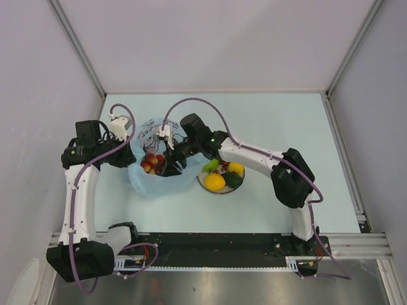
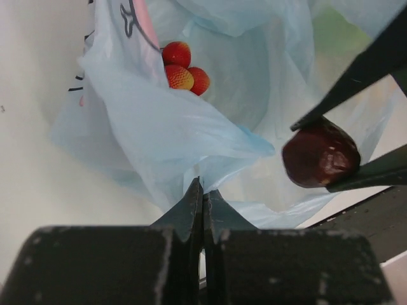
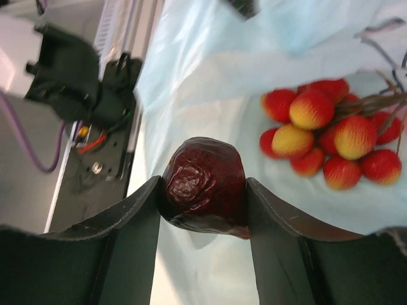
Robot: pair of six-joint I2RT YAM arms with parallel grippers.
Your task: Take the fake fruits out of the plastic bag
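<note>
Top view: my right gripper [image 1: 168, 160] reaches into the plastic bag [image 1: 156, 183]. Only this view shows fake fruits [image 1: 215, 182] on the plate [image 1: 220, 192].

Left wrist view: my left gripper [image 2: 202, 198] is pinched flat on a bag fold.

Right wrist view: my right jaws clamp a dark-red fruit [image 3: 203, 187], with red berries [image 3: 331, 136] beside it in the bag. Lift straight up, clear of the film.

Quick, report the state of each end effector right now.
Left end effector: closed, pinching a fold of the plastic bag.
Right end effector: closed on a dark red fake fruit.
</note>
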